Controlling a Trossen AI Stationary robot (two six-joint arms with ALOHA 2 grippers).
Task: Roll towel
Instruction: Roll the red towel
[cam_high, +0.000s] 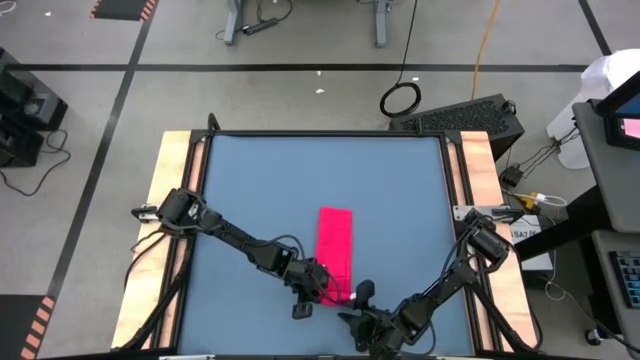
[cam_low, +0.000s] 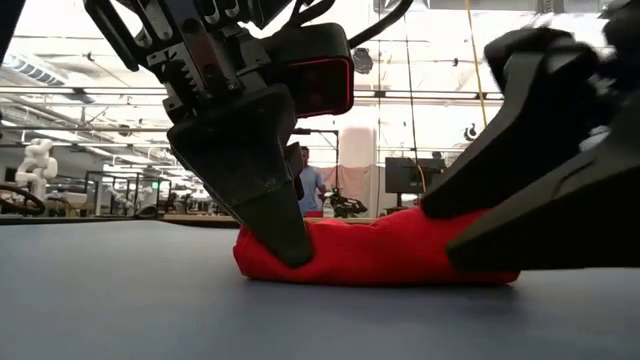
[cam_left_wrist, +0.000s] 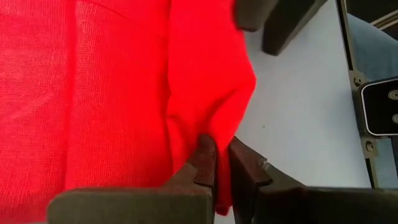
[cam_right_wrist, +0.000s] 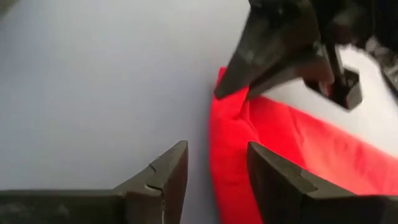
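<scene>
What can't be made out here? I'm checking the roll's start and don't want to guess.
- High view: the towel's near end is hidden under the left gripper.
- Low view: the right gripper covers one end.
- Left wrist view: the towel overruns the picture's edges.
- White tag: not visible except in the high view.

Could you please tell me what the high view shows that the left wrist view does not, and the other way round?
Only the high view shows the whole layout: the bright red-pink cloth towel lying as a long folded strip on the blue table top, with both dark arms meeting at its near end and the right gripper beside that end.

Only the left wrist view shows the grip itself: the left gripper shut on a pinched fold at the towel's edge.

Both show the towel, the table surface and the left gripper at the towel's near end.
</scene>
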